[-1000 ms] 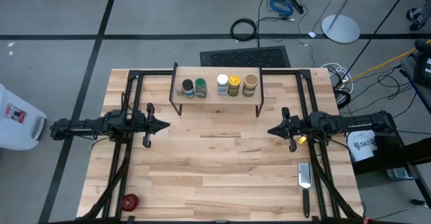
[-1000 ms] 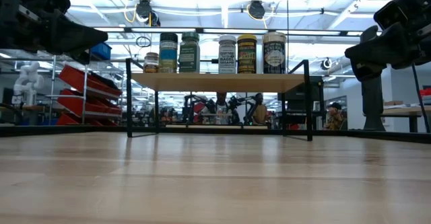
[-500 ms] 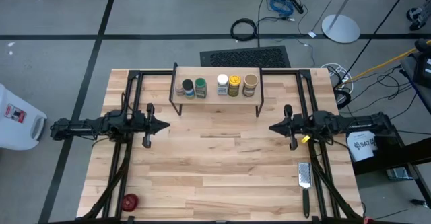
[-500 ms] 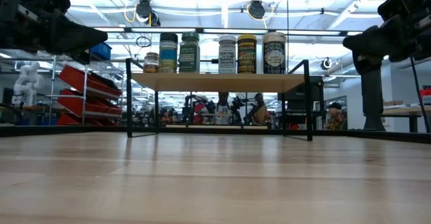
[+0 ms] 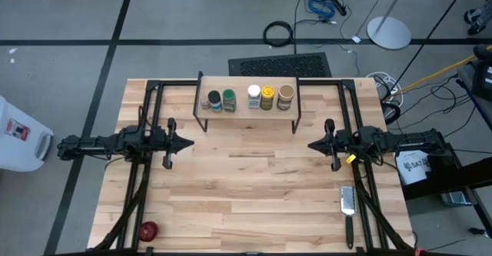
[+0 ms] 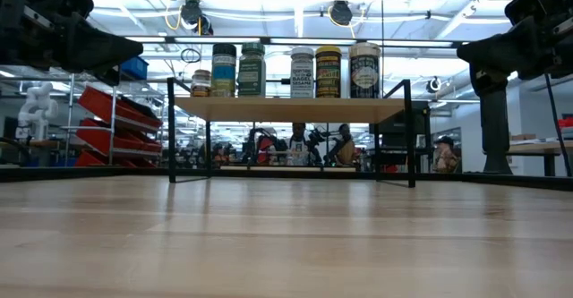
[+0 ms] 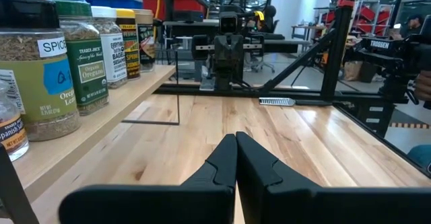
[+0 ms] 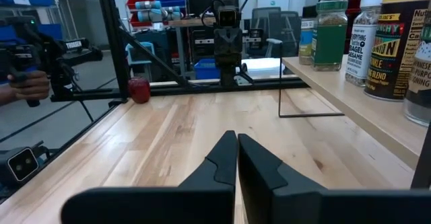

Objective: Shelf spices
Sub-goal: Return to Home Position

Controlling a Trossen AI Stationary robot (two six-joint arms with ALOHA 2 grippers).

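Six spices (image 5: 254, 96) are sitting in a row on the shelf (image 5: 241, 87), so you are finishing up. Your left tool (image 5: 187, 142) and right tool (image 5: 311, 146) are hanging pinched tight, holding nothing, at the sides of the bench (image 5: 246, 187), clear of the shelf.

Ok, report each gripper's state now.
Left gripper: shut, empty, left of the shelf.
Right gripper: shut, empty, right of the shelf.

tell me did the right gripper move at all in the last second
Yes. In the low view the right gripper has risen slightly, judged against the plank of the shelf, which has stayed put.
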